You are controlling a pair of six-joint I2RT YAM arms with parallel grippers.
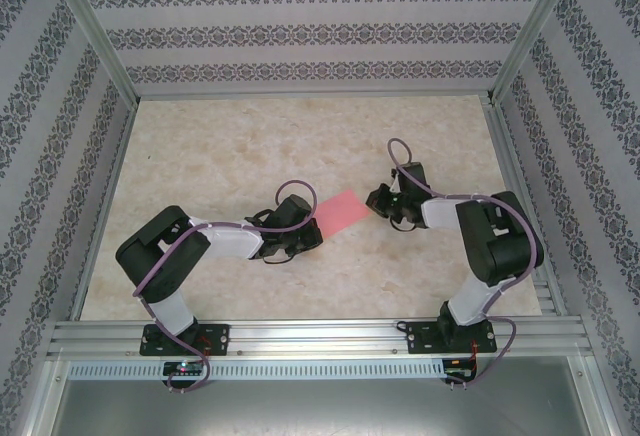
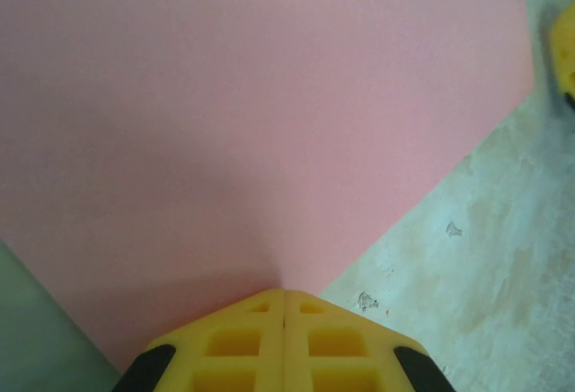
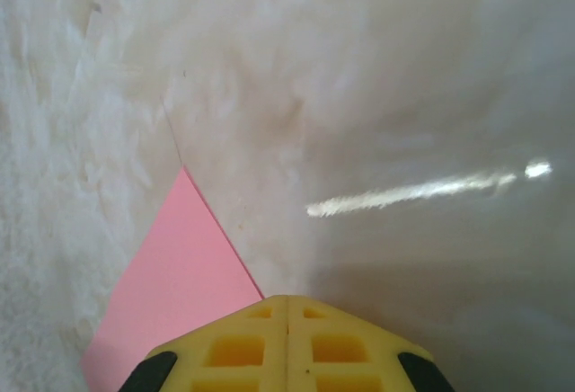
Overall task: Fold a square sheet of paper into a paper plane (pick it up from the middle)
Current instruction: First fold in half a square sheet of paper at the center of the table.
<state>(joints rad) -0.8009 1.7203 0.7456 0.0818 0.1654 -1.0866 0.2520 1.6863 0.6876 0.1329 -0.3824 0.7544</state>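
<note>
Lab test cell, aluminium frame [image 1: 320, 334], patterned wall panels [image 1: 300, 31], marbled tabletop [image 1: 250, 146]

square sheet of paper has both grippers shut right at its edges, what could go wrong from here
1. The left gripper meets the square sheet of paper at its edge, not its middle. Whether it pinches or only presses is unclear, so a pull may drag or crease the sheet.
2. The right gripper sits shut at the other side. If the arms move against each other, the thin sheet could buckle or tear.

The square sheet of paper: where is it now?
The sheet lies mid-table in the top view, between the left gripper and right gripper, both shut.
</note>
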